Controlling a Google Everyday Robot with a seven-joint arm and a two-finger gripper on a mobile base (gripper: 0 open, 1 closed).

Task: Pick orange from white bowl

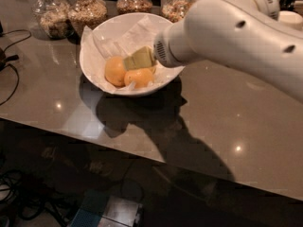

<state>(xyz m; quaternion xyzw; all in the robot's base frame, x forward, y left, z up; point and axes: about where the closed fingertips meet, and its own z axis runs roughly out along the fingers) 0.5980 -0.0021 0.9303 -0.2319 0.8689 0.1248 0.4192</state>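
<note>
Down inside white bowl [120,22], hand [136,60] over orange [139,78]

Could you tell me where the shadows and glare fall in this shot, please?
Camera view: the light seems to come from above and beyond, since the arm and white bowl throw a dark shadow toward the camera across the table; small glints dot the tabletop; the gripper, low over the oranges, is well lit.

Kitchen counter [227,117], grain jars [87,14], gripper [130,63] in bowl [113,25]
</note>
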